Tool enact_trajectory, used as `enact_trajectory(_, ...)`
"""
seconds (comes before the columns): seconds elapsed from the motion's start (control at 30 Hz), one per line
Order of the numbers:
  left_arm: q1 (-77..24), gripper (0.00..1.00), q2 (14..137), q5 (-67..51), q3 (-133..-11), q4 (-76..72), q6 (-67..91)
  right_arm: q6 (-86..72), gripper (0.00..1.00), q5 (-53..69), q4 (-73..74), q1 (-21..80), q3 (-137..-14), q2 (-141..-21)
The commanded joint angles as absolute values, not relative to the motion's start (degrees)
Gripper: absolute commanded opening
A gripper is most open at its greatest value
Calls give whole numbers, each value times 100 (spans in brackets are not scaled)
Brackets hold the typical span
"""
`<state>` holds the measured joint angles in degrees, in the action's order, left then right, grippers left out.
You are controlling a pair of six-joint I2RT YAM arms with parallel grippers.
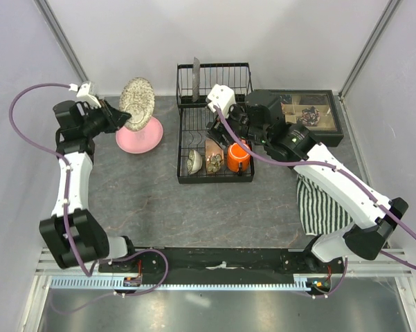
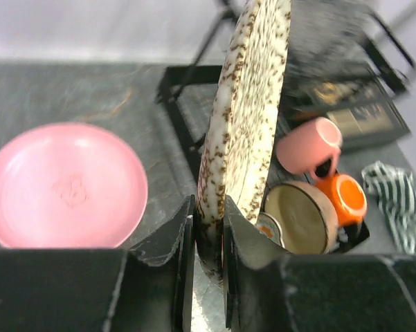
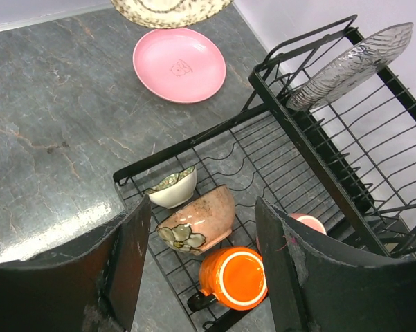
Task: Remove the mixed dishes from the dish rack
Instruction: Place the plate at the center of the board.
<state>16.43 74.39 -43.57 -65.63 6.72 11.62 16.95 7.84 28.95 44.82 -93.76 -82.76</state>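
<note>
Clearly the coming move turns on the grey speckled plate. The left gripper pinches its lower rim between pressed-in fingers. The plate stands on edge, its long axis running up and away from the jaws and its faces turned to either side.

The pink plate lies flat on the table, outside the dish rack. In the left wrist view it sits below and to the left of the held plate. By my judgement the speckled plate must tip toward that side and come flat before it can be stacked there. Lowered as it hangs, it would land on its rim.

The right gripper hovers over the rack's lower basket with its fingers spread and nothing between them. Directly under it the brown bowl lies tipped on its side. The small pale bowl sits just beside that, and the orange mug lies nearer the wrist. The pink mug is partly hidden behind the right finger. For all four, the right arm is plainly the nearer one.
</note>
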Motion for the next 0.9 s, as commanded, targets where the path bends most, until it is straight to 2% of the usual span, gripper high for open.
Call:
enact_trajectory(0.0, 1661, 1, 7970, -3121, -6820, 422, 2661, 1758, 69, 668, 2619, 4474, -9299, -8060)
enact_trajectory(0.37, 1661, 2, 9516, -2803, -6715, 176, 4253, 1784, 69, 615, 2496, 4456, -9053, -8077)
enact_trajectory(0.87, 1696, 2, 10704, -3050, -6873, -158, 4368, 1802, 69, 659, 2443, 4386, -8833, -8042)
